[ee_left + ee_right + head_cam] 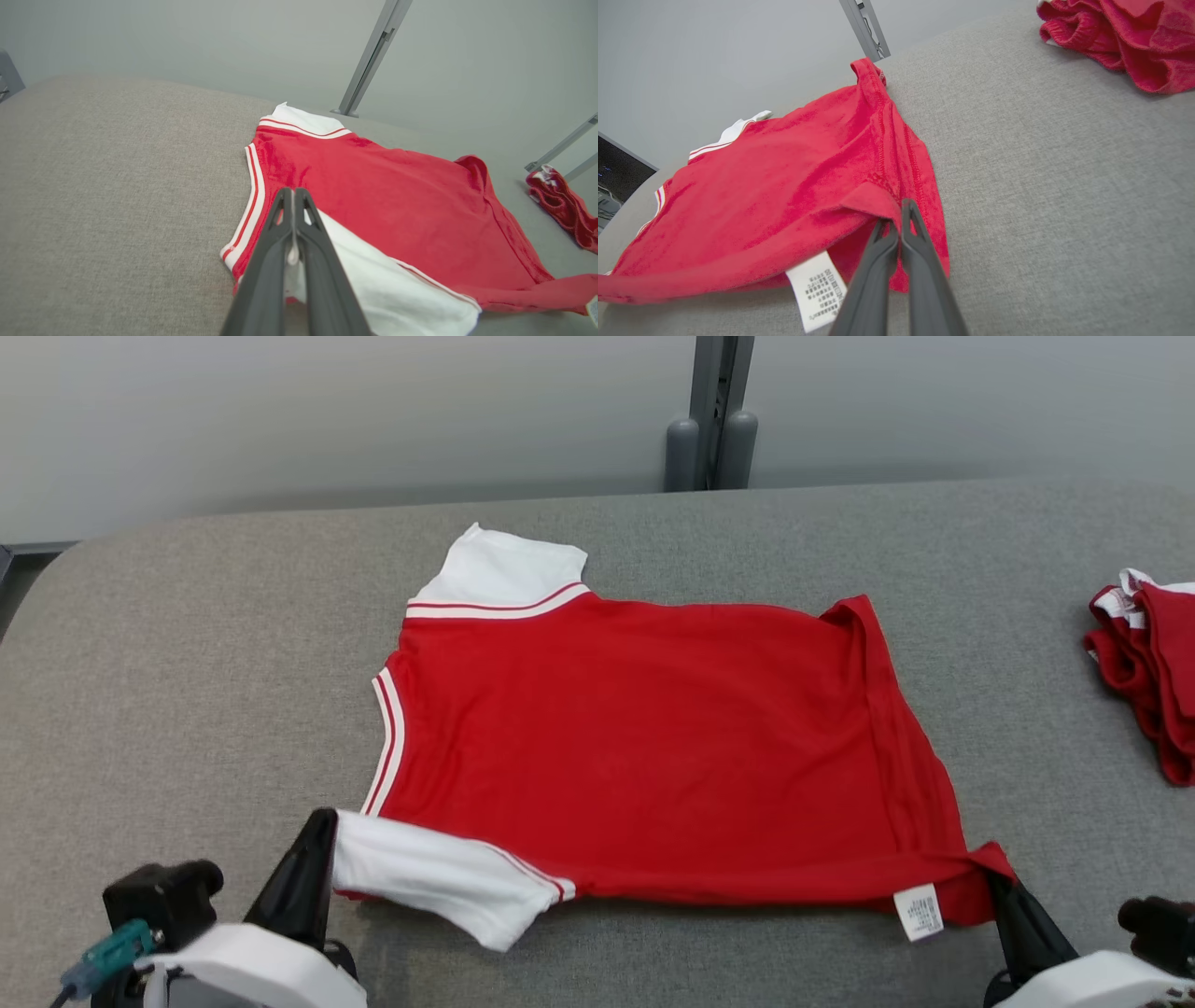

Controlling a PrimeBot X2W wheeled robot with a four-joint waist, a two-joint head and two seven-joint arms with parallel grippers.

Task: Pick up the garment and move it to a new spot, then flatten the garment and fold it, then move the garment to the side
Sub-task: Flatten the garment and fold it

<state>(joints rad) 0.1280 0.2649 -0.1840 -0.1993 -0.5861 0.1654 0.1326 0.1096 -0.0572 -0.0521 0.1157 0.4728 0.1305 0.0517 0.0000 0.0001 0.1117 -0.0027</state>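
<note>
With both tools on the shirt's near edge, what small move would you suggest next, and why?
Probably raise both tools together and carry the near edge toward the far one. The left tool is shut on the white sleeve, the right tool on the hem corner, and the garment lies nearly flat on the table.

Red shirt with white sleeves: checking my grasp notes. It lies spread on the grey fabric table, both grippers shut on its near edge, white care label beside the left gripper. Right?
No: the white care label hangs beside the right gripper, not the left gripper, as the right wrist view shows. The rest about the red shirt holds.
</note>
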